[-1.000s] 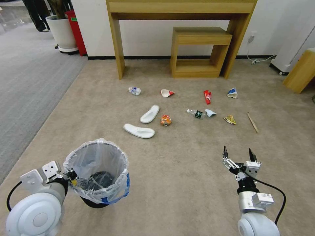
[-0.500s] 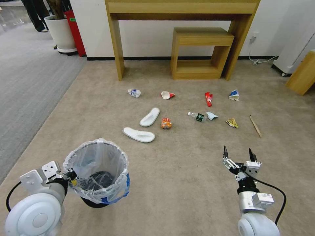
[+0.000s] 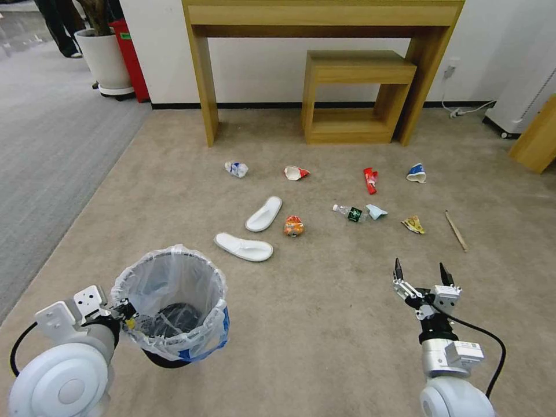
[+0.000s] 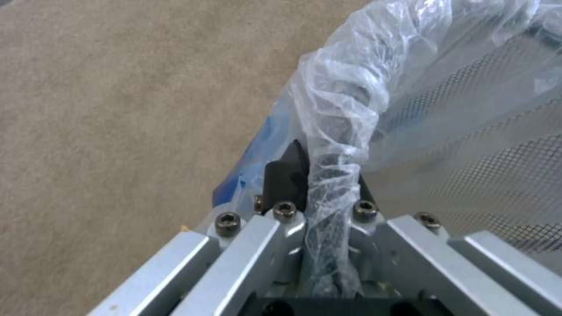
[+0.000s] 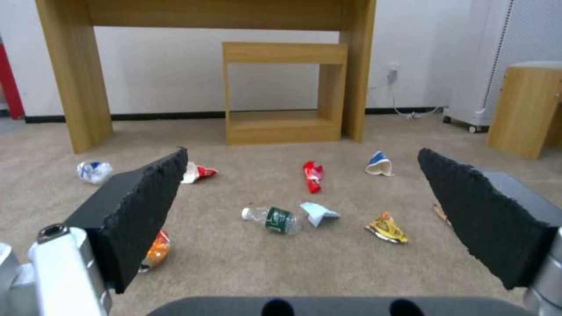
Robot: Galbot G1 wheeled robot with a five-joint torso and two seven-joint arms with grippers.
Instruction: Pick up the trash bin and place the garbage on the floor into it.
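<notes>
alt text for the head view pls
The left gripper holds the rim of the bag-lined trash bin over beige carpet; the right gripper hangs open. Slippers, crushed cups, a bottle and wrappers lie scattered ahead.

no legible text, labels or numbers anywhere

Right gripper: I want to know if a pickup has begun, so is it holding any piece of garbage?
No: in the head view the right gripper hangs open above bare floor, short of the small bottle.
</notes>
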